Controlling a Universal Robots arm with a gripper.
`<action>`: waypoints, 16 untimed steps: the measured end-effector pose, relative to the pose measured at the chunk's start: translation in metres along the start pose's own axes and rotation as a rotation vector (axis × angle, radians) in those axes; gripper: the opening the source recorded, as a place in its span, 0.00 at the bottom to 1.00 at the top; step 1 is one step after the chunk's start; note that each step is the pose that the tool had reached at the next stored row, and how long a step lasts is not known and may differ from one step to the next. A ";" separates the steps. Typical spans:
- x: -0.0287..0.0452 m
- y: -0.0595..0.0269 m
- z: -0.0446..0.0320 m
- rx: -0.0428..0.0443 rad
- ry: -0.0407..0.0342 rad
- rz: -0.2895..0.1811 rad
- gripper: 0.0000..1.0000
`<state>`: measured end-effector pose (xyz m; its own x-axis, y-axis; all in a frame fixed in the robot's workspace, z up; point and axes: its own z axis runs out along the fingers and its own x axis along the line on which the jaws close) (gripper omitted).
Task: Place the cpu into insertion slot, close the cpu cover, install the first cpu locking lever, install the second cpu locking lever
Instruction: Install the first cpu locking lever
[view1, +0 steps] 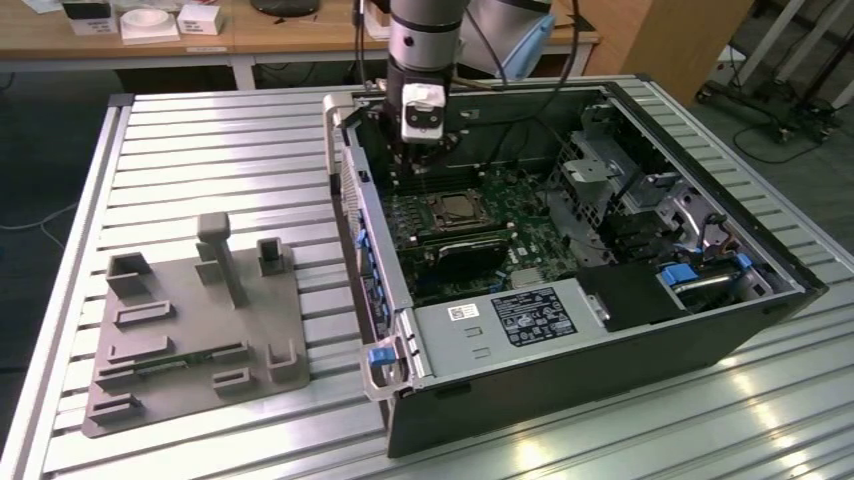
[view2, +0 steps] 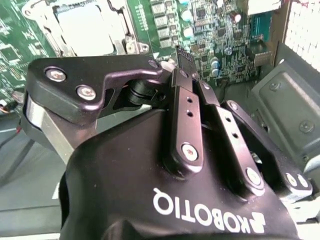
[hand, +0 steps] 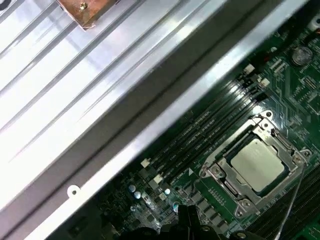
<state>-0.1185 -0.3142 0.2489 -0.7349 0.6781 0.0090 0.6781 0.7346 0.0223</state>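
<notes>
The cpu (hand: 257, 161), a silvery square chip, lies flat in the insertion slot (view1: 455, 208) on the green board inside the open computer case. The cpu cover (hand: 231, 148), a silvery frame, lies down around the chip. A thin metal lever rod (hand: 292, 200) runs along one side of the socket. In the second wrist view the cpu (view2: 82, 25) lies beyond my gripper (view2: 184, 55), whose black fingers (view2: 181, 100) meet at the tips with nothing between them. In the exterior view my gripper (view1: 424, 158) hangs over the board, just behind the socket.
The black computer case (view1: 561, 400) stands on a ribbed aluminium table (view1: 200, 140). Long black memory slots (hand: 200, 132) run beside the socket. A grey fixture block (view1: 187, 330) sits at the exterior view's left. A labelled grey box (view1: 527, 315) lies at the case front.
</notes>
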 end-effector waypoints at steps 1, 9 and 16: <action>0.0013 0.0014 0.0001 0.0000 0.0000 -0.001 0.11; 0.0046 0.0054 0.0001 -0.0001 -0.0001 -0.015 0.11; 0.0041 0.0079 0.0002 0.0001 0.0004 -0.034 0.11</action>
<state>-0.1163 -0.3056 0.2490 -0.7573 0.6531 0.0087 0.6531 0.7570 0.0225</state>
